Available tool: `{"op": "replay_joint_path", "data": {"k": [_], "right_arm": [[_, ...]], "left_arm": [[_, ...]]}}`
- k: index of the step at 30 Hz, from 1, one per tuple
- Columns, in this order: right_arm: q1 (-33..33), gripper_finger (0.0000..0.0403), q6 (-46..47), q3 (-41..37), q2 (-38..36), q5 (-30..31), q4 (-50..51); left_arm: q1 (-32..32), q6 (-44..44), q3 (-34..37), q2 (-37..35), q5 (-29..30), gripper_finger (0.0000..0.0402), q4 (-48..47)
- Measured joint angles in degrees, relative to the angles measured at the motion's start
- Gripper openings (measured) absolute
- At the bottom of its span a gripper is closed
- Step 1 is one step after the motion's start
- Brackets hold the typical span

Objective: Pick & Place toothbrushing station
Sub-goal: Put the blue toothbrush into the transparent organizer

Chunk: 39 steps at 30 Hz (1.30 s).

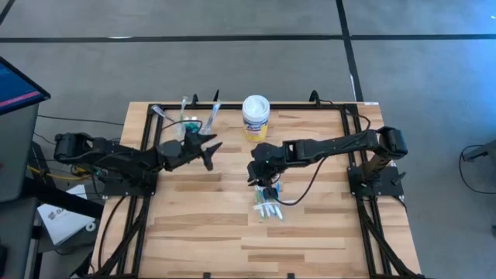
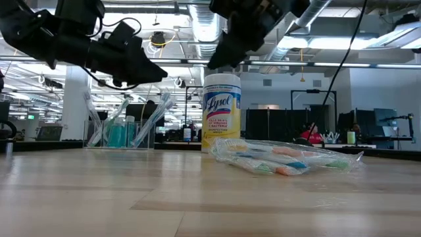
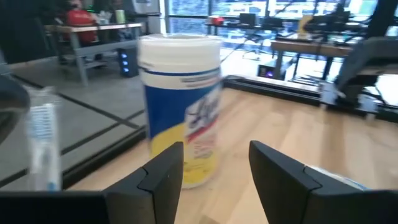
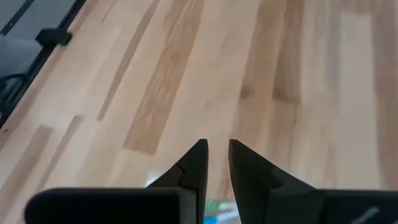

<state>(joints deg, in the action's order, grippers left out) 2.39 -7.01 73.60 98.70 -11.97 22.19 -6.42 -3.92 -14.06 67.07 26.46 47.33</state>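
- My left gripper (image 1: 211, 149) hangs above the table at about 10 o'clock from the table's middle, fingers (image 3: 163, 180) spread apart with nothing between them.
- Past those fingers stands the yellow-labelled wipes tub (image 3: 180, 106), upright and near the far edge at 12 o'clock; I am not touching it.
- The clear plastic cup (image 1: 188, 124) sits just beyond my left gripper, toward 11 o'clock, with toothbrushes (image 2: 152, 118) leaning upright in it and something teal (image 2: 117, 135) inside.
- My right gripper (image 1: 258, 175) hovers near the table's centre, pointing down at the boards; its fingers (image 4: 194, 168) stand close together with only a narrow gap, and nothing is clamped in them.
- A clear bag of toothbrushes (image 1: 269, 208) lies flat on the wood just at 6 o'clock from my right gripper, apart from the fingertips.
- From table height, that bag (image 2: 284, 158) rests in front of the tub and slightly to its side.
- Table (image 1: 310, 232): pale wooden planks in a dark frame.
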Motion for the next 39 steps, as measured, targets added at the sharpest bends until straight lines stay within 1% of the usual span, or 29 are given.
{"op": "replay_joint_path", "data": {"k": [4,6,11,18,24,29,32,34,36,39], "right_arm": [[0.96,0.0056,1.65,0.00,0.00,0.02,4.66],[1.37,0.0056,2.98,-0.40,0.00,0.06,5.32],[1.42,0.0056,7.19,-5.76,-0.02,0.64,0.29],[1.23,0.0056,13.42,-12.14,0.00,5.46,-6.99],[1.30,0.0056,16.09,-13.07,0.00,9.36,-6.59],[1.29,0.0056,16.17,-13.09,0.04,9.75,-6.52],[1.30,0.0056,17.10,-12.89,3.19,9.46,-8.12],[1.30,0.0056,17.12,-13.16,5.19,9.04,-6.47],[1.30,0.0056,17.17,-12.12,7.68,8.97,-8.26],[1.28,0.0056,17.34,-11.40,9.66,8.94,-7.56]], "left_arm": [[3.24,0.00,0.00,0.02,0.00,0.0175,0.00],[4.69,0.00,0.00,0.02,0.00,0.0175,0.01],[7.56,0.02,0.00,0.02,0.00,0.0175,0.02],[9.97,0.00,0.00,0.04,0.00,0.0172,0.02],[11.18,0.00,0.00,0.04,0.00,0.0172,0.04],[11.64,0.00,0.00,0.04,0.00,0.0172,0.07],[11.64,-0.37,0.00,0.04,0.00,0.0172,0.06],[11.64,-1.22,0.00,0.04,0.00,0.0172,0.07],[11.64,-1.29,0.00,0.04,0.00,0.0172,0.10],[11.64,-1.29,0.02,0.04,0.00,0.0172,0.01]]}}
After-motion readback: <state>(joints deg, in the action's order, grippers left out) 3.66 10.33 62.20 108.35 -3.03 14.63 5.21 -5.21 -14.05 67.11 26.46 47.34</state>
